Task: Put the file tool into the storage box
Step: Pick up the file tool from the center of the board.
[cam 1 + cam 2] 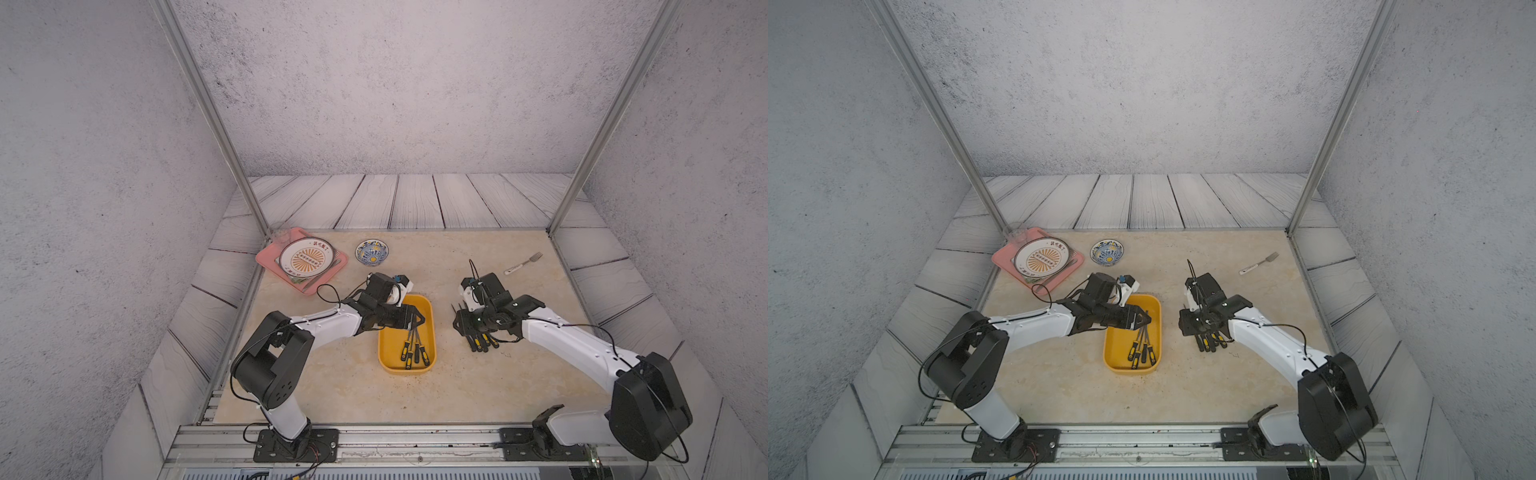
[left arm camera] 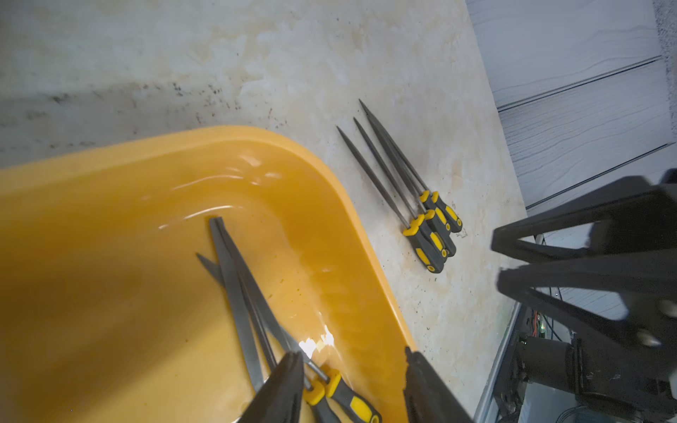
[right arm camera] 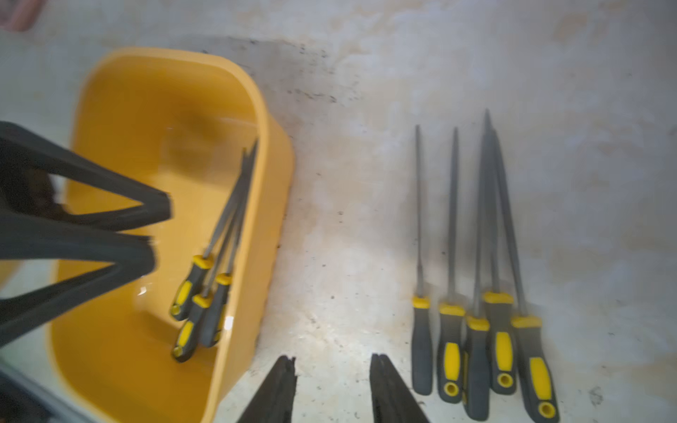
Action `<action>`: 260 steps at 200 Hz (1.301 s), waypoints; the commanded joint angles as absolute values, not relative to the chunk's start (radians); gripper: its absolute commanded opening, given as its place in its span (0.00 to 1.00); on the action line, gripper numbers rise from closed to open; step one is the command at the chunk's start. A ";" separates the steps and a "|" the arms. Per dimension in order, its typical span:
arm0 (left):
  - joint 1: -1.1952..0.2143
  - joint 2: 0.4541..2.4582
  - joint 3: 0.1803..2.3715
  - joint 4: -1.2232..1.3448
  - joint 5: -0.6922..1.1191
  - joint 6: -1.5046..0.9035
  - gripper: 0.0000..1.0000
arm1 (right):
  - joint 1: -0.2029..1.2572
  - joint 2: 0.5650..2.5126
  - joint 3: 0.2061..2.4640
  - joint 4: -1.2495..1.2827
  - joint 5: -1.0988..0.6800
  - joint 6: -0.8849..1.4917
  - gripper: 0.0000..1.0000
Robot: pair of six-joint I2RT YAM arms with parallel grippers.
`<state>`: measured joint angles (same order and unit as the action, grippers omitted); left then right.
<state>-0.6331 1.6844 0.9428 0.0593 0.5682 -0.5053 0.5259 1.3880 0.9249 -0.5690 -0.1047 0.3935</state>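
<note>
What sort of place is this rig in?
Likely a lab robot cell dressed as a mock room, not a real workshop: bare aluminium frame posts, printed grey wood-plank panels around a beige marble-look tabletop, and two white-and-black robot arms bolted to a metal front rail.

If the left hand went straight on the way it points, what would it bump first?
Most likely the files in the box, just ahead of the open left hand; depth is unclear.

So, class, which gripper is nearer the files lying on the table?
Right. The right gripper hovers close beside those files; the left gripper is over the yellow storage box, apart from them.
</note>
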 commanded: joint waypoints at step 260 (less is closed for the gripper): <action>-0.640 1.701 1.011 0.231 0.638 -0.636 0.54 | 0.517 1.344 0.895 -0.413 -0.506 0.350 0.00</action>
<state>-0.6357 1.6878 0.9798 0.1825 0.6041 -0.6147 0.5175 1.3586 0.8978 -0.4564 -0.3412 0.3580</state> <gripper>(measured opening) 0.536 0.149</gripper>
